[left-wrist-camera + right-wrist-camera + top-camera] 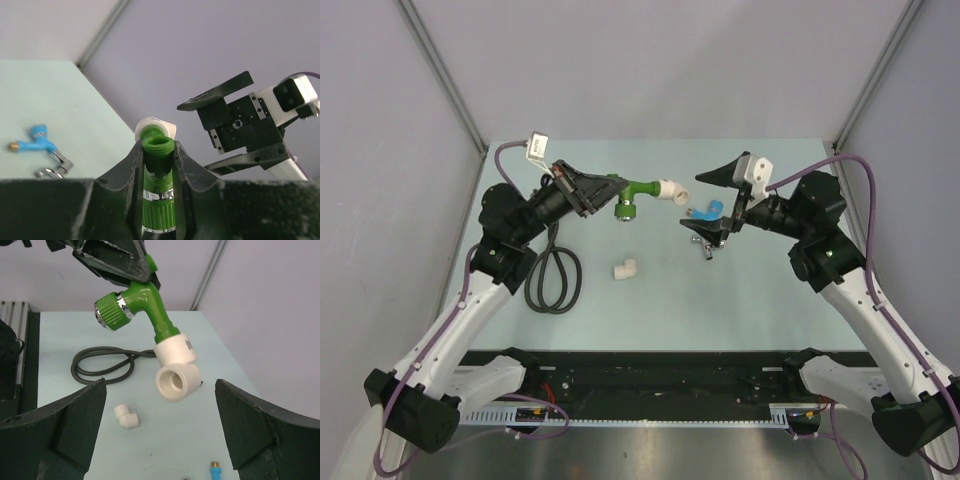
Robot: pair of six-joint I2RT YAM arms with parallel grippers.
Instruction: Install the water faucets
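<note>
Two faucets (640, 188), two white elbows (626, 268), one hose (556, 240).

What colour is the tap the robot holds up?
The tap is bright green, clearest in the right wrist view.

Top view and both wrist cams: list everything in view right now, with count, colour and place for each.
table: 1, pale green, under everything
green faucet: 1, bright green with a silver ring, held in the air left of centre
fitted white elbow: 1, white, on the green faucet's end
loose white elbow: 1, white, lying on the table near centre
blue faucet: 1, blue body with a brass end, a chrome fitting beside it, lying on the table right of centre
black hose: 1, black, coiled on the table at left
left pincer: 1, black, shut on the green faucet
right pincer: 1, black, open, by the blue faucet
</note>
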